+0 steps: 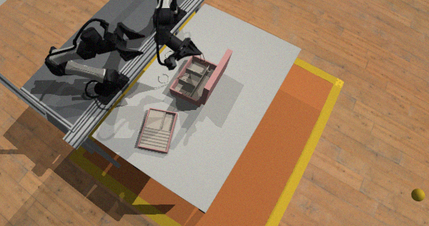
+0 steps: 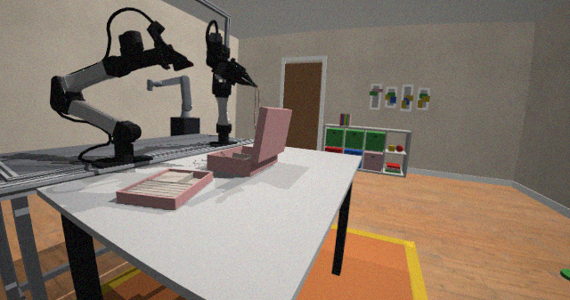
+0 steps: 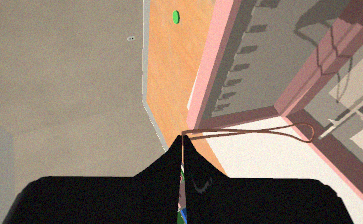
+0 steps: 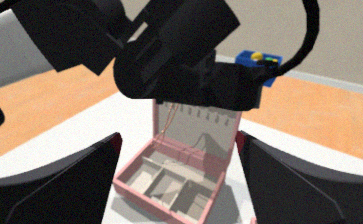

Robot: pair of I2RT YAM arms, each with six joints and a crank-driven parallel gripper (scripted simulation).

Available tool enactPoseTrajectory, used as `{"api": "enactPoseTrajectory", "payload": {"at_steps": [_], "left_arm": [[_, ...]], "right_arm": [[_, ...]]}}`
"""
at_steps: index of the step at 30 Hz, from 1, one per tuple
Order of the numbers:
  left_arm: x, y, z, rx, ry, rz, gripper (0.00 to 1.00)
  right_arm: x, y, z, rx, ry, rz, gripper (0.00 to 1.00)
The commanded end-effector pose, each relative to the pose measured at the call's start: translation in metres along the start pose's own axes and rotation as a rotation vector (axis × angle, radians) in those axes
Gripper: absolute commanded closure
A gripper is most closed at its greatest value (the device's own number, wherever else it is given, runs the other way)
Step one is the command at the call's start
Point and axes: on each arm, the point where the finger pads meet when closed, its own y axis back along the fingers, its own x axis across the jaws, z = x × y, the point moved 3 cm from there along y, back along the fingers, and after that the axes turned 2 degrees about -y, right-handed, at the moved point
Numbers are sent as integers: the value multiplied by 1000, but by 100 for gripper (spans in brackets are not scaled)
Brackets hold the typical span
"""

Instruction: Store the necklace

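Left gripper (image 1: 202, 53) (image 2: 256, 86) (image 3: 183, 135) (image 4: 174, 101): fingertips together, clamped on one end of the thin necklace (image 1: 203, 58) (image 2: 256, 109) (image 3: 252, 131) (image 4: 169, 120). Hanging down in narrow, reddish-brown strands, near the inside of the raised lid (image 1: 218, 73) (image 2: 272, 133) (image 3: 209, 70) (image 4: 197, 117). Lower end of the necklace close to one end of the jewelry box (image 1: 186, 98) (image 2: 229, 164) (image 3: 332, 165) (image 4: 143, 199); impossible to tell if touching the box there. Also seen, behind the row of three smaller compartments: the long compartment (image 1: 201, 86) (image 4: 182, 162), next to the lid, with no part of the necklace plainly laid along it (very thin strands, and shadows of similar shape, so to be read with care).

Right gripper (image 1: 143, 45) (image 2: 191, 64) (image 4: 180, 140): fingers wide apart, with nothing between, raised and well apart from the box.

On the white table (image 1: 234, 145) (image 2: 249, 229): one pale bangle (image 1: 159, 78) outside the box, near its side, and a second bangle (image 1: 165, 55), partly hidden by the left arm. Farther along the table, a shallow pink tray (image 1: 143, 129) (image 2: 147, 201), flat and upright, apart from the box, with narrow slots and bigger sections.
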Motion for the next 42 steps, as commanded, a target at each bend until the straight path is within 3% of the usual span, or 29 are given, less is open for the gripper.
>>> {"api": "enactPoseTrajectory", "payload": {"at_steps": [1, 8, 30, 42], "left_arm": [[2, 6, 6, -5, 14, 15, 100], [20, 12, 7, -62, 96, 62, 100], [-45, -37, -6, -28, 43, 24, 100], [-41, -35, -5, -32, 51, 30, 100]], "right_arm": [[-1, -1, 12, -34, 0, -13, 0], [-1, -1, 12, -34, 0, -13, 0], [-1, -1, 12, -34, 0, -13, 0], [-1, -1, 12, -34, 0, -13, 0]]}}
